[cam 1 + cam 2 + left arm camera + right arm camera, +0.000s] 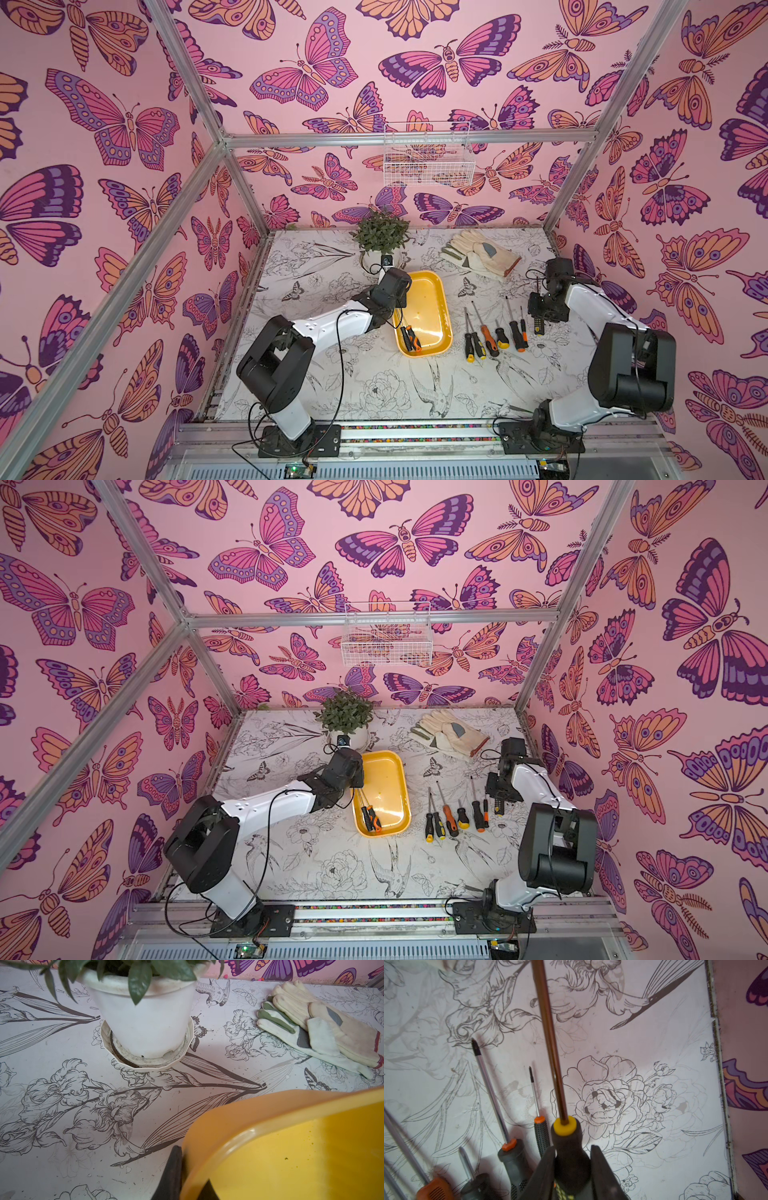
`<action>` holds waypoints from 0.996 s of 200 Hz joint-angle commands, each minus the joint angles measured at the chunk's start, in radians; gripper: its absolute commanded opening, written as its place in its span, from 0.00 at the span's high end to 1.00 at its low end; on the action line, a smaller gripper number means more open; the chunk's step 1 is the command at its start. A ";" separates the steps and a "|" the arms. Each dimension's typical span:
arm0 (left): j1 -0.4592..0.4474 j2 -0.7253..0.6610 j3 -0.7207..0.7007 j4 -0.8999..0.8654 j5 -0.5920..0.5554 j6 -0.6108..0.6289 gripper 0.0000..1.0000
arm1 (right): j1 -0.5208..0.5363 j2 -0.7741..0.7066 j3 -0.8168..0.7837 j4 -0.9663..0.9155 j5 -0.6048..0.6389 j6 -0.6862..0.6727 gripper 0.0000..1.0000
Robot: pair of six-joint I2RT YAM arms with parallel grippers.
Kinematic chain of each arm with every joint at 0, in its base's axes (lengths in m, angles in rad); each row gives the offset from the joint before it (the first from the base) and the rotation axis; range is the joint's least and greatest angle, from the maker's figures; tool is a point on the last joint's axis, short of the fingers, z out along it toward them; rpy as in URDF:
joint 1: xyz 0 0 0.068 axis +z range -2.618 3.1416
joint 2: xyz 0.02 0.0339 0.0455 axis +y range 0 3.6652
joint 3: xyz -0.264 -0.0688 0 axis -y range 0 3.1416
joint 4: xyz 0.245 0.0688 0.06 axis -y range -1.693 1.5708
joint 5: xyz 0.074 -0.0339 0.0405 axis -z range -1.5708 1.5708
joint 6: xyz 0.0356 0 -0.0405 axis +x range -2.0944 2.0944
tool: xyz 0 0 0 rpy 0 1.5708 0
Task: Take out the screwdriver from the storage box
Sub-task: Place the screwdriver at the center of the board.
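At left, as I stand facing the bench, the left gripper [192,1167] is pinched shut on the rim of the shallow yellow plastic storage box [428,303]. One finger sits outside the wall and one inside, at the box's far left corner. Two orange-and-black-handled screwdrivers [410,338] lie in its near left corner, shafts pointing away along the wall.

Centre right: a row of loose screwdrivers [489,338] lies on the white flower-printed tabletop [374,374], handles toward the robot, well apart from the box.

Far right: the right gripper [572,1153] clasps the black handle of a yellow-collared screwdriver [564,1127], already out of the box, at the right-hand end of that row. Whether it touches the tabletop I cannot tell.

The step in hand appears to be setting this one down. Done well, the tool would be lowered until the handle bears on the tabletop, parallel to its neighbours and just beside the last. The jaws should part only once the tool is supported, then rise straight up so the fingers do not nudge the thin screwdriver alongside. The left pinch looks useful for the next pick, since it pins the box against sliding.
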 commanded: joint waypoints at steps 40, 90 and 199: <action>0.011 -0.011 0.006 0.005 0.013 0.005 1.00 | -0.024 0.070 0.002 -0.007 -0.005 -0.013 1.00; 0.016 -0.022 -0.008 0.014 0.019 0.004 1.00 | -0.028 0.112 0.013 -0.012 -0.041 -0.016 1.00; 0.019 -0.023 -0.009 0.018 0.023 0.002 1.00 | -0.028 0.173 0.031 -0.018 -0.086 -0.021 0.97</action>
